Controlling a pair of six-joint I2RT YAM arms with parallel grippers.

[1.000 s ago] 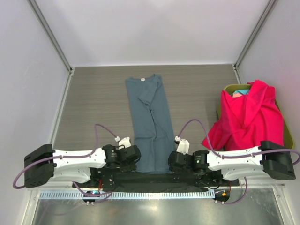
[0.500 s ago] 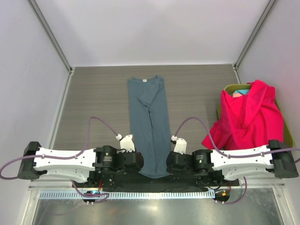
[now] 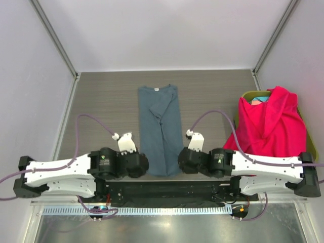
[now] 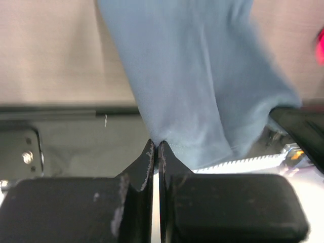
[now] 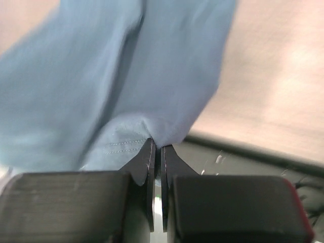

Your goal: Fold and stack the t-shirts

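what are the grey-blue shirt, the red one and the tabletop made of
Grey-blue shirt: soft matte knit cloth, likely cotton; it creases, with a stitched hem. Pink-red shirt: similar matte cloth, draping in folds. Tabletop: grey-brown wood-grain finish, perhaps laminate; fine streaks show.

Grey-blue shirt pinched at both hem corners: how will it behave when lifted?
Likely floppy: the grey-blue t-shirt puckers where the left gripper and right gripper pinch it. Probably light: the cloth looks thin. Its middle may sag between the two grips.

olive-green bin (image 3: 246, 94), grey wood-grain table (image 3: 101, 106)
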